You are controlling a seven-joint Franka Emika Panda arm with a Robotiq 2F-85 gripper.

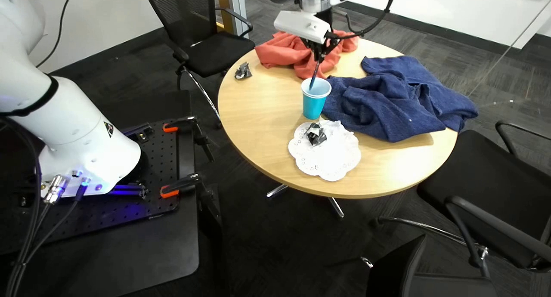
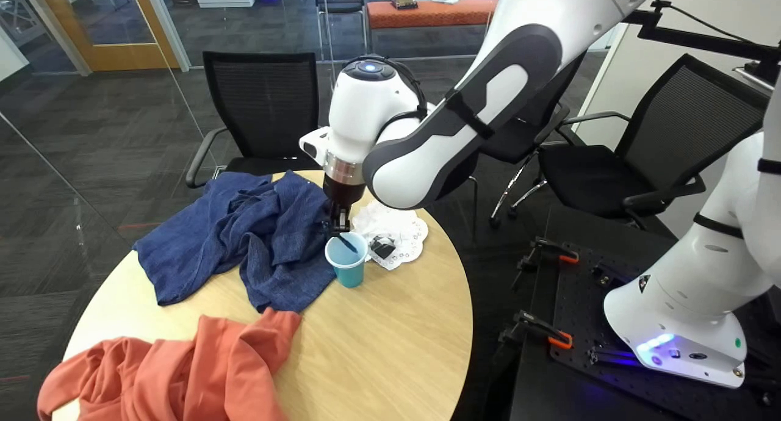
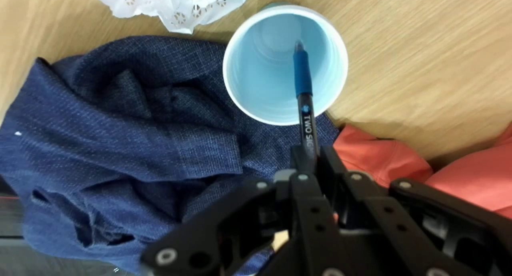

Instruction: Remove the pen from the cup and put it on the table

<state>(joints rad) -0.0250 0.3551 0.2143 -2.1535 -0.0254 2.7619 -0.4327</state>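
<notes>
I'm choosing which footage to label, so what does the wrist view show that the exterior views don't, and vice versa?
Only the wrist view shows readable lettering on the pen, beginning TWO.

Only the exterior views show the robot's base, the orange-tipped clamps beside it and the crumpled dark scrap on the white doily.

All share the gripper holding the pen, with the pen's lower end inside the cup, plus the dark blue cloth, coral cloth, doily and table.
</notes>
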